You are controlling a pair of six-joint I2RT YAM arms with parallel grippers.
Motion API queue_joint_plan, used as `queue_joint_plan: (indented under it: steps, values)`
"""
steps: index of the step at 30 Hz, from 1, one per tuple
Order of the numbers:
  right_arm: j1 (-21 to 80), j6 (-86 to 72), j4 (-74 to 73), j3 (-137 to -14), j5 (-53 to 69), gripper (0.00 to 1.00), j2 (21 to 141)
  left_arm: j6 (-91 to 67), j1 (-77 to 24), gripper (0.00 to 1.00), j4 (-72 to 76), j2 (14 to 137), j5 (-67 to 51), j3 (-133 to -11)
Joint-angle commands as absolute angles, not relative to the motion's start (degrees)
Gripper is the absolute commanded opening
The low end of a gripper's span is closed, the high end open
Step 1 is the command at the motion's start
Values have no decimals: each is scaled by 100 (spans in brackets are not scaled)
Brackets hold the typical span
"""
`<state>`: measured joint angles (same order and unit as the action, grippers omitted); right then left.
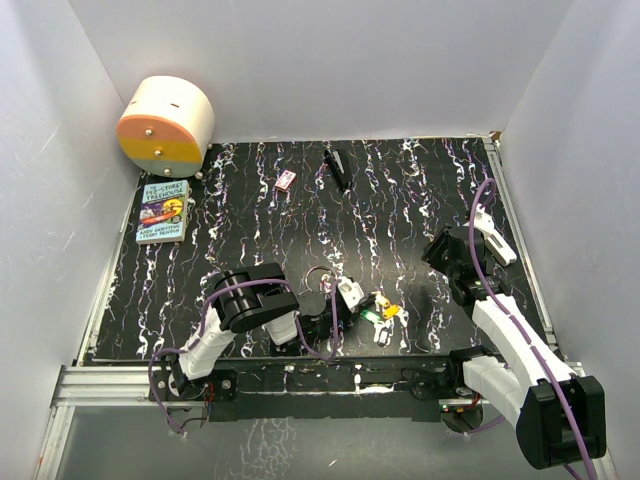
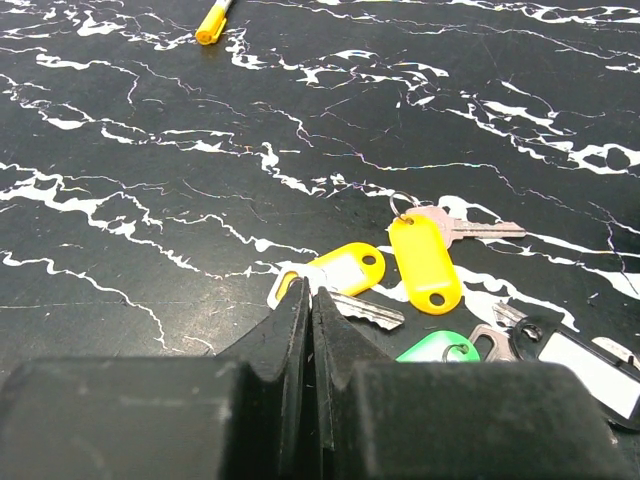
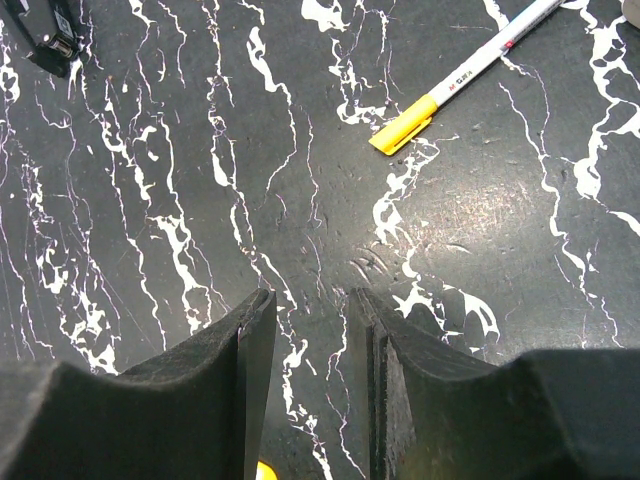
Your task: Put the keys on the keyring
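Note:
The keys [image 1: 380, 315] lie in a small heap near the front edge of the black marbled mat. In the left wrist view two yellow-tagged keys [image 2: 425, 262], a green tag [image 2: 438, 348] and a black-framed white tag [image 2: 585, 365] show. The keyring [image 1: 318, 273], a thin silver wire loop, lies just left of them; it does not show in the wrist views. My left gripper [image 1: 340, 312] is shut, its tips [image 2: 310, 293] down at the mat and touching the edge of the nearer yellow tag [image 2: 345, 272]; nothing shows between the fingers. My right gripper [image 1: 442, 250] [image 3: 310, 300] is open and empty above bare mat.
A white pen with a yellow cap [image 3: 410, 125] lies by the right gripper [image 1: 495, 235]. A black stick [image 1: 338, 168] and a red-and-white box [image 1: 286, 180] lie at the back. A book [image 1: 163, 210] and a cream-and-orange drum [image 1: 165, 125] are at the far left.

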<state>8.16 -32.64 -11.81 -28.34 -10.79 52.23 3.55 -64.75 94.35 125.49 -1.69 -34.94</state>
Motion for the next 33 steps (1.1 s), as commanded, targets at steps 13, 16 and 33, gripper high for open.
queue_joint_plan:
  steps: [13,16,33]
  values:
    - [793,-3050,-914,-2913,-1136,41,5091,216,-6189,0,8179,11407,383,-3522]
    - [798,-3020,-910,-2930,-1130,41,5053,-133,-5998,0,7371,10937,177,-3659]
    - [794,-2803,-726,-3004,-782,41,5166,-1434,-4787,0,3169,9216,-2109,-5000]
